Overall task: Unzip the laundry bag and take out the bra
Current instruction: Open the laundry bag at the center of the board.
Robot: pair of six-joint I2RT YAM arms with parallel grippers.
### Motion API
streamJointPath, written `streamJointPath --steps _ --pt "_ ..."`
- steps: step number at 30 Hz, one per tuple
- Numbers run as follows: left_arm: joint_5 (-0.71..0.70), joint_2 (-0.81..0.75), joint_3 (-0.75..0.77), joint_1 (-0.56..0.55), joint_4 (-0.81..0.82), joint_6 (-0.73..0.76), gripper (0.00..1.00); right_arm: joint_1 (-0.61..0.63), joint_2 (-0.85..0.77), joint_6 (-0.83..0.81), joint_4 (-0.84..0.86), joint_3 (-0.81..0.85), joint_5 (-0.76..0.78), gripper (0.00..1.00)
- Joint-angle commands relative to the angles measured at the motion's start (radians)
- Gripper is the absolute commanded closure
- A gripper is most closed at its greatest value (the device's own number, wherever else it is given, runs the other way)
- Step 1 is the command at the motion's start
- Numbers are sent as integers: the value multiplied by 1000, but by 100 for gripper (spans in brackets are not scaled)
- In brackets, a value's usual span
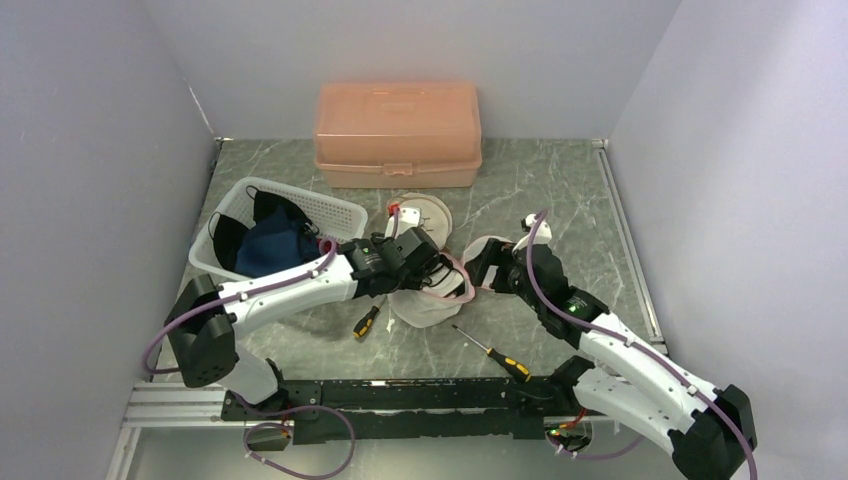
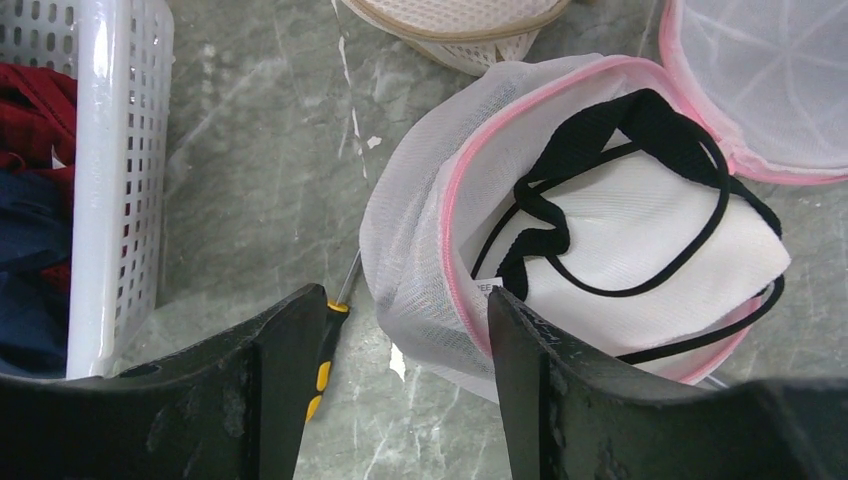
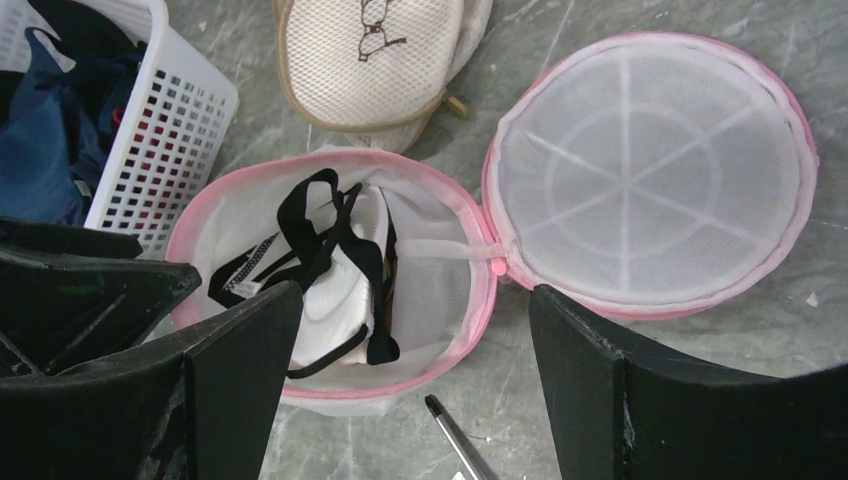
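A: Marbled grey table (image 1: 560, 190). Pincers?
B: Left gripper (image 2: 405, 305) and right gripper (image 3: 415, 295) both spread, empty, above the laundry bag (image 3: 430, 290).
A: Step?
B: Unzipped already, I judge. The bra (image 3: 345, 275) is inside, folded, long axis about 12-to-6 from the right wrist, straps (image 2: 655, 115) toward 12. Next: pinch a strap, lift. Bag's lid (image 3: 650, 170) lies at 3 o'clock.

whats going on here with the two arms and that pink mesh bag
The pink-trimmed laundry bag is already unzipped, its round lid flipped open to one side. The bra, white with black straps, lies inside. The left claw and the right claw hover open above the bag; neither holds anything yet.
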Motion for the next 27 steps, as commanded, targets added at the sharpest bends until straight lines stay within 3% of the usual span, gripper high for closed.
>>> streamJointPath --steps 1,6,10,14,16,19,27 --pt "30 -49 20 14 35 -35 32 -7 -35 8 70 -21 -23 11" --pt "114 -44 56 27 37 -50 29 -9 -74 12 51 -36 13 10" --pt "116 29 72 32 -4 -69 38 -9 -110 9 23 -38 41 10" --pt "126 38 58 37 -6 -74 58 -11 -124 4 -5 -37 44 11" --pt "122 19 38 36 -7 -78 77 -14 -118 11 -15 -39 41 11" --pt "81 -39 -23 36 -14 -95 96 -22 -101 22 -14 -45 17 13" --pt "66 -190 -206 38 48 -149 97 -33 14 29 71 -60 -74 23"
